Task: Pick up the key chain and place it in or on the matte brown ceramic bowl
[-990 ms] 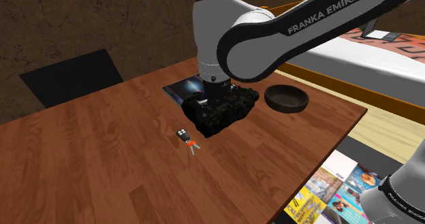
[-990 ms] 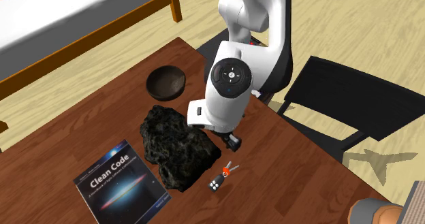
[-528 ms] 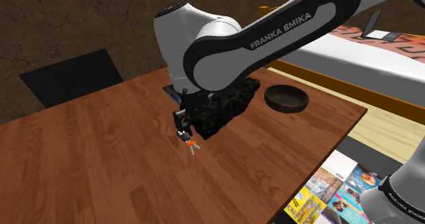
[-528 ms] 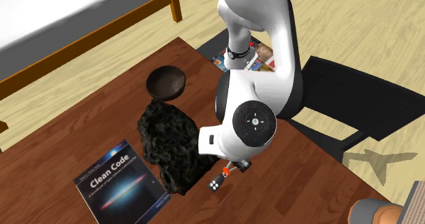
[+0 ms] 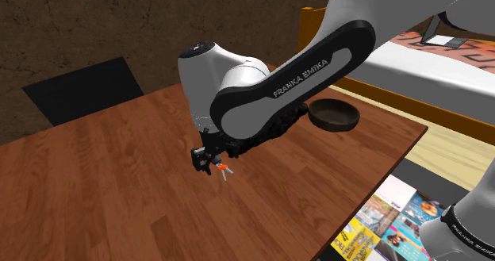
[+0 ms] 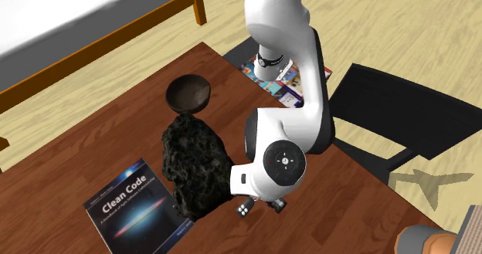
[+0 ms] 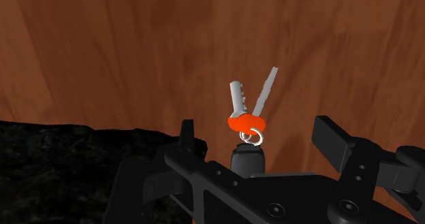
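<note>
Nearest, in the wrist view: an all-black gripper point(image 7: 257, 129) with fingers point(image 7: 186, 135) spread apart, low over a reddish-brown wooden table point(image 7: 102, 45), pinching nothing. Between those fingers, flat on the wood and touched by neither: the key chain point(image 7: 246, 122), with a dark fob closest to the palm, then a silver ring, an orange tag and two silver keys fanned away from the hand. Just beside the gripper, along one finger's side: the edge of a lumpy black mass point(image 7: 61, 161), of a kind impossible to tell.

Up the white arm point(image 5: 305, 71), on its dark band in the shoulder view: "FRANKA EMIKA" in white capitals.

Next to the black mass, toward the second exterior view's lower left: a dark-blue book point(image 6: 137, 206) lying flat, titled "Clean Code" in white, with finer print below, too small to read. On the opposite side of the mass, near the table's edge: a dark brown bowl point(image 6: 189, 93), upright, well apart from the key chain.

Off the table: a dark chair point(image 6: 402, 113) near one edge, and colourful magazines point(image 5: 393, 220) on a dark surface, cover lettering unreadable.

Farthest: a bed point(image 5: 412, 65) with a wooden frame and white bedding carrying a red-and-black pattern, then a rough brown wall point(image 5: 95, 21).
</note>
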Controlling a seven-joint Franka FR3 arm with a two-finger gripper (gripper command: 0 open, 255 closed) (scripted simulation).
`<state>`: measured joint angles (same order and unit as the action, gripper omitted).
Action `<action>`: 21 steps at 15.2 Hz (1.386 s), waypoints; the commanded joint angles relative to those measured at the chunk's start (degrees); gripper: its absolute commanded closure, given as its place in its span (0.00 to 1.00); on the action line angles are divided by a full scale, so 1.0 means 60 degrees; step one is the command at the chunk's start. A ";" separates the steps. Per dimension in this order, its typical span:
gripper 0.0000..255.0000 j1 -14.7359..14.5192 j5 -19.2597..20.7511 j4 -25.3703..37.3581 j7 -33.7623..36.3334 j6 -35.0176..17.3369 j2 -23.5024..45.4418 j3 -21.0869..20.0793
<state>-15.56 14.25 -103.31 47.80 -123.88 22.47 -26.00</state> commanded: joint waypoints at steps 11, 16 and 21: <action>1.00 0.0082 0.0106 -0.0127 -0.0012 -0.0396 0.0226 0.0071; 1.00 0.0052 0.0147 -0.0105 0.0022 -0.0440 0.0303 0.0088; 1.00 0.0075 0.0008 0.0133 -0.0065 -0.0026 0.0104 0.0007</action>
<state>-15.16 14.48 -102.87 47.55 -124.64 23.30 -25.88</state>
